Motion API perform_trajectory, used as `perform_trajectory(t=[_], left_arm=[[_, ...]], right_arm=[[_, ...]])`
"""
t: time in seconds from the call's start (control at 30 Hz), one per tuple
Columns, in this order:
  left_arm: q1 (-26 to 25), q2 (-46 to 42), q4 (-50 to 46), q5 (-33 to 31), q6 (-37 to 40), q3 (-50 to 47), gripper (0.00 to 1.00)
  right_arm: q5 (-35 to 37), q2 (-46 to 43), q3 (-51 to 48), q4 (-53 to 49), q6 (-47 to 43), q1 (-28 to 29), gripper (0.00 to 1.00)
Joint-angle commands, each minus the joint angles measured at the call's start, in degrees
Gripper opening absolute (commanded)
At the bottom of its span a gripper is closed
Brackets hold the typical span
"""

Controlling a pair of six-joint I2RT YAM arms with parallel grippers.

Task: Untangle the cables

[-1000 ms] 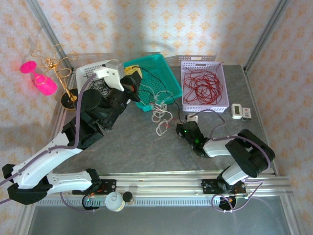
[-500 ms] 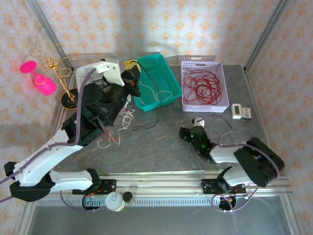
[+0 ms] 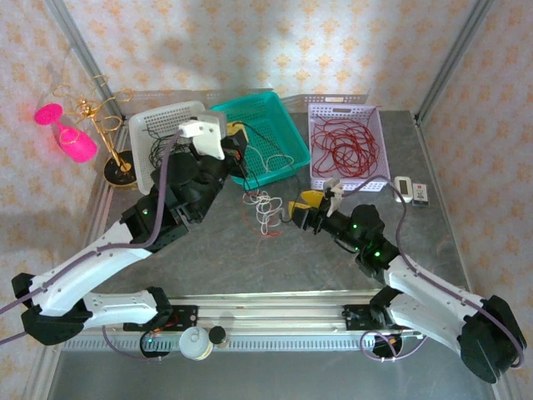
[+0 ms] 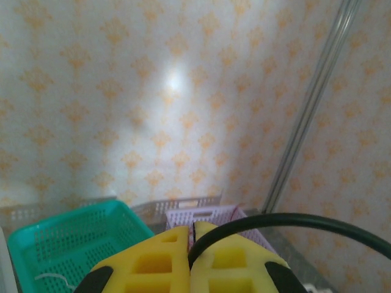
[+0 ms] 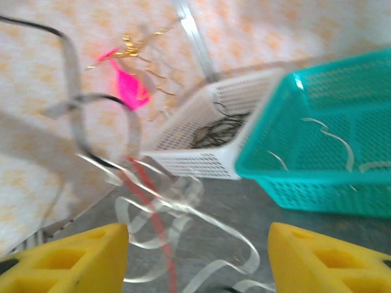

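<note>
Over the table [image 3: 250, 258], by the teal basket [image 3: 279, 125], our left gripper [image 4: 190, 235] is closed on a black cable [image 4: 293, 221]; our right gripper [image 5: 198, 244] stands wide open, holding nothing, just beside the tangled white and red cables [image 3: 266, 208]; if we pull the black strand hard, we judge the tangle may tighten, or the strand may slip out.

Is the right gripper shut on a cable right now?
No, the right gripper has its yellow fingers wide apart, with the cables lying loose ahead.
</note>
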Motion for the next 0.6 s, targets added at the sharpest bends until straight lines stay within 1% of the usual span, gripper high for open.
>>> perform_trajectory(t=[0.0,0.07,0.1,0.13,0.2,0.23,0.27,0.3,0.33,0.37,0.43,0.47,0.5,0.57], left_arm=[[-0.12,-1.77,2.64,2.64,-2.61,-3.36,0.0],[-0.08,-1.86,3.94,3.22,-3.34,-5.23,0.0],[-0.12,-1.78,4.32,3.31,-3.6,-5.74,0.0],[-0.1,-1.7,4.84,3.49,-3.97,-6.38,0.0],[-0.14,-1.76,6.08,3.56,-4.33,-7.66,0.0],[-0.09,-1.65,6.76,3.94,-4.35,-8.26,0.0],[-0.1,-1.65,7.18,4.77,-4.06,-8.7,0.0],[-0.08,-1.52,7.46,5.49,-3.74,-8.9,0.0],[-0.15,-1.44,7.76,6.07,-3.57,-9.03,0.0],[-0.12,-1.35,7.82,6.3,-3.48,-9.04,0.0],[-0.13,-1.35,7.91,6.53,-3.68,-8.93,0.0],[-0.11,-1.45,7.99,6.66,-3.78,-8.94,0.0],[-0.11,-1.59,8.12,6.82,-3.89,-9.03,0.0],[-0.14,-1.87,8.42,7.21,-4.3,-9.29,0.0]], right_arm=[[-11.12,0.33,3.18,0.84,-2.48,-1.13,0.6],[-14.68,1.46,5.45,1.2,-2.23,-1.98,0.56],[-15.04,1.72,6.35,0.94,-2.38,-2.19,0.56],[-14.19,1.74,7.15,0.08,-2.68,-2.34,0.55],[-7.94,1.75,8.44,-1.96,-2.92,-2.56,0.55],[-4.79,2.06,8.99,-3.11,-2.77,-2.9,0.53],[-3.76,2.8,9.27,-3.34,-2.62,-3.76,0.51],[-4.64,3.71,9.6,-2.89,-2.17,-4.93,0.5],[-7.67,5.44,10.24,-2.07,-1.21,-6.43,0.5],[-13.38,7.37,10.85,-0.5,-0.51,-7.64,0.5],[-23.04,10.63,11.63,3.48,-1.05,-7.84,0.52],[-26.67,12.58,11.36,6.5,-1.23,-7.69,0.53],[-28.52,13.81,10.82,9.17,-1.48,-7.55,0.54],[-29.66,16.2,10.48,12.67,-2.56,-6.61,0.54]])
